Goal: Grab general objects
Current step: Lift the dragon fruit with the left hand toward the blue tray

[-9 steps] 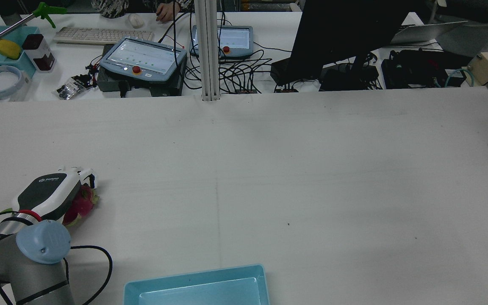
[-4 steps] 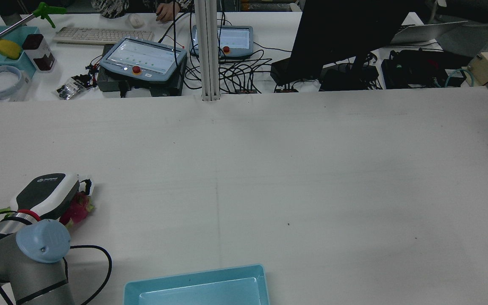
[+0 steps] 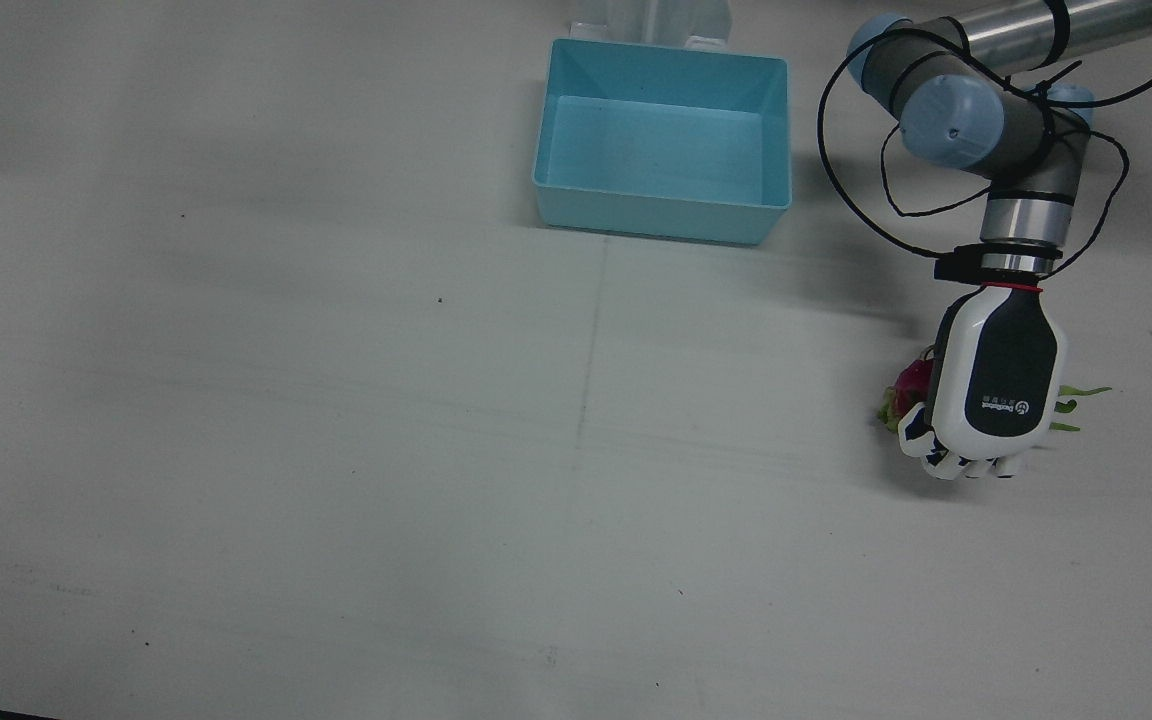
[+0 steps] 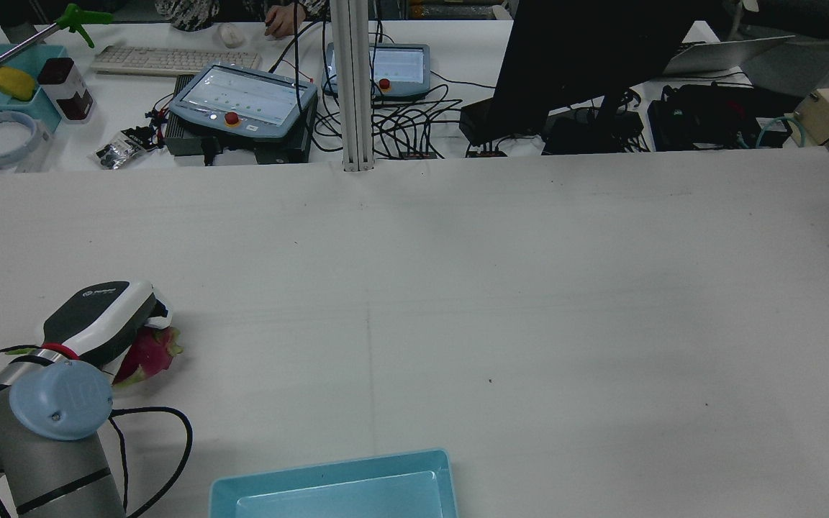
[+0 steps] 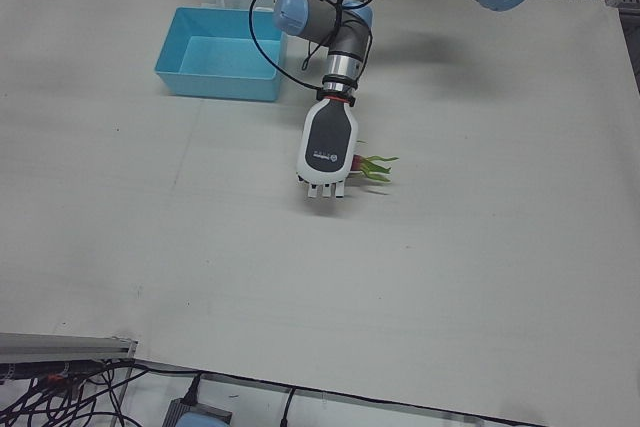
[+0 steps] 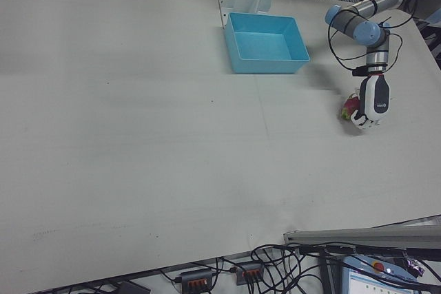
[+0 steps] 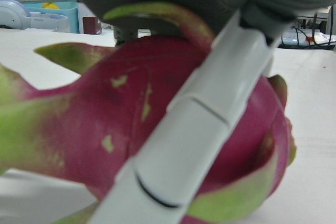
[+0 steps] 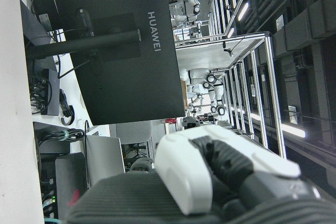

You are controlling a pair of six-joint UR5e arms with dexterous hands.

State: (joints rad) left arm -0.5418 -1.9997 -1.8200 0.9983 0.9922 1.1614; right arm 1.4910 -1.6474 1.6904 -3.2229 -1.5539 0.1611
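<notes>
The dragon fruit [image 7: 105,140] is deep magenta with green-tipped scales that fade to yellow-green. The left hand [image 3: 991,385], at the right of the front view, has a white shell with a black back panel and a red ring at the wrist. The bin [image 3: 664,215] near the top centre is light blue. The table [image 3: 336,450] is plain off-white.

White table [image 4: 529,288], bare and wide. Behind it: desk [image 4: 458,115] with keyboard [image 4: 173,60], two control tablets [image 4: 242,97], tangled cables [image 4: 400,122], black monitor [image 4: 587,57]. Ceiling strip lights [image 8: 252,1].
</notes>
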